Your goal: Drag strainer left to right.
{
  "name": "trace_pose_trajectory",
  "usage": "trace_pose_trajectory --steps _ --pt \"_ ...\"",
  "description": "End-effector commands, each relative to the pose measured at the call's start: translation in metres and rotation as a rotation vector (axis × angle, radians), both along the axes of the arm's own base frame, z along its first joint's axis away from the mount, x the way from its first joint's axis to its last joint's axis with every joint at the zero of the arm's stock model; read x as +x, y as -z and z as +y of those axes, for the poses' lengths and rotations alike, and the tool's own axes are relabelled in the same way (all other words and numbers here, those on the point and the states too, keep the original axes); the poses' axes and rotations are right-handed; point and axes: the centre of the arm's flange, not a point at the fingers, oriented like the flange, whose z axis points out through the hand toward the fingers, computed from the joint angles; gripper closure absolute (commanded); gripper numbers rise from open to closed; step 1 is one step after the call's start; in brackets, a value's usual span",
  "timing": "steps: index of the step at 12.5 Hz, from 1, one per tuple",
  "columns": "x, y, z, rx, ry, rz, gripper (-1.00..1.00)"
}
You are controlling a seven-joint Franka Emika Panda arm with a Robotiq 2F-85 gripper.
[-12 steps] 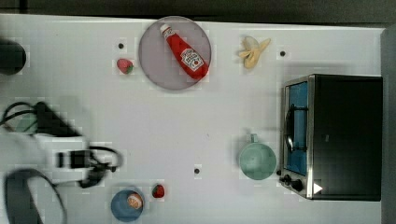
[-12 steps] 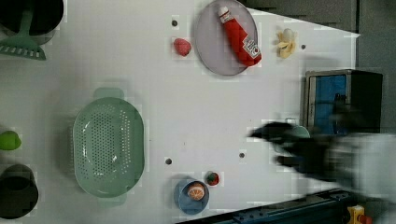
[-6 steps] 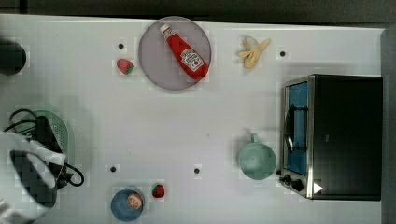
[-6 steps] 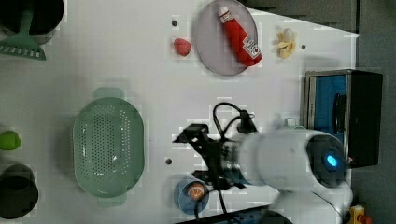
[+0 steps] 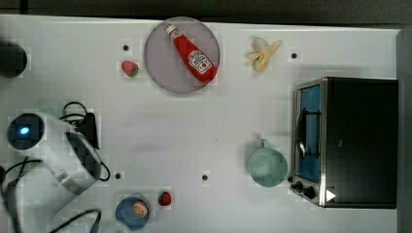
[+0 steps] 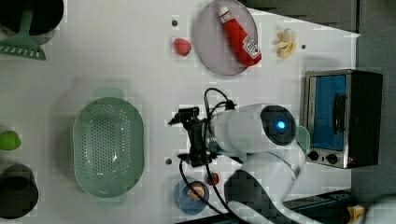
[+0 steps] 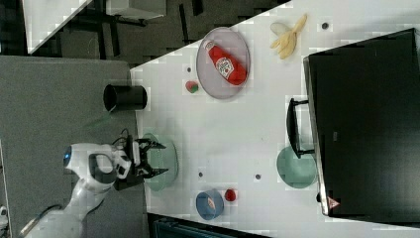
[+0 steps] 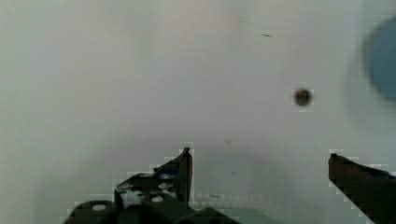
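Observation:
The strainer is a big pale mint oval colander dotted with holes, resting on the white table toward the left view's left. In the right view the strainer lies near the table's left edge. My gripper hangs open and empty just off the strainer's right rim in the left view. In the right view the gripper overlaps the strainer's rim. The wrist view has the gripper wide open over bare table, one dark finger on each side. In the top view the arm hides the strainer.
A blue bowl and a small strawberry sit close to the gripper. Farther off are a plate with a ketchup bottle, a banana, a mint cup and a toaster oven. Black cups stand beyond the strainer.
The arm has come down toward the strainer. The gripper stays open and empty. The strainer has not moved.

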Motion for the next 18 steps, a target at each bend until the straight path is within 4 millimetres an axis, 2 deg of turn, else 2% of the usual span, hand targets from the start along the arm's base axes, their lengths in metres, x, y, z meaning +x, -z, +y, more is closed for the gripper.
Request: trace_pose_trajectory --steps 1,5,8,13,18 --pt "0.000 0.022 0.002 0.052 0.114 0.004 -1.00" --pt "-0.003 0.061 -0.014 0.052 0.115 -0.008 -1.00" --pt "-0.006 0.080 -0.028 0.050 0.129 -0.016 -1.00" --pt "-0.001 0.096 -0.063 0.012 0.157 -0.033 -1.00" --pt "0.008 0.091 -0.110 -0.032 0.210 -0.062 -1.00"
